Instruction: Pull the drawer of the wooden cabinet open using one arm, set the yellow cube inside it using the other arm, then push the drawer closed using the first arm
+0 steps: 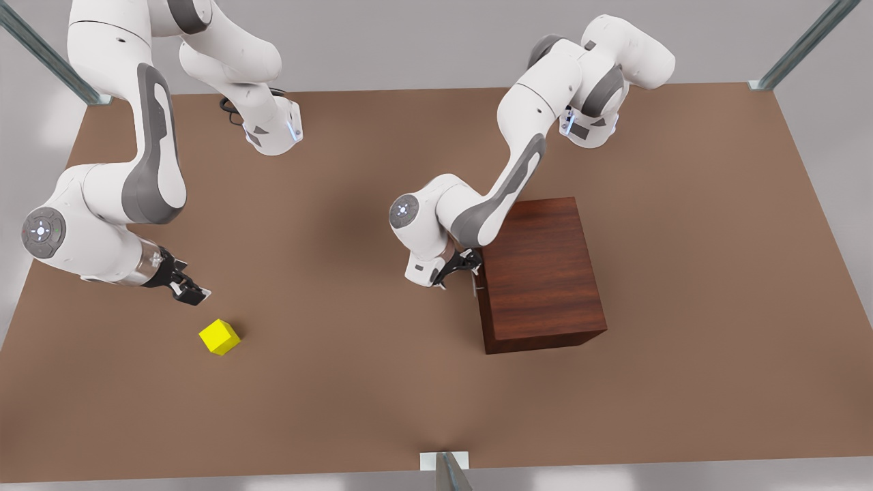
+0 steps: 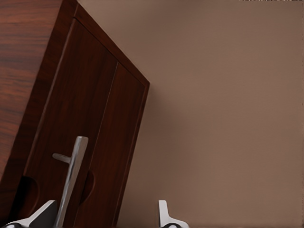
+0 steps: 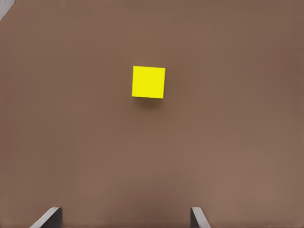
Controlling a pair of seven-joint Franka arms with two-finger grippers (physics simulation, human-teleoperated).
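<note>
Step in hand: the opening of the drawer (image 2: 90,142) is judged to be starting; it is seen flush in the wooden cabinet (image 1: 542,273).
Left gripper (image 1: 465,267): placed at the silver handle (image 2: 71,183), fingers spread, one finger (image 2: 43,216) beside the bar, nothing clamped.
Next move: the fingers are to be closed on the handle, then drawn straight outward.
Right gripper (image 1: 191,292): held spread and empty, near the yellow cube (image 1: 219,336), which rests on the table (image 1: 341,382), well apart from the cabinet.
</note>
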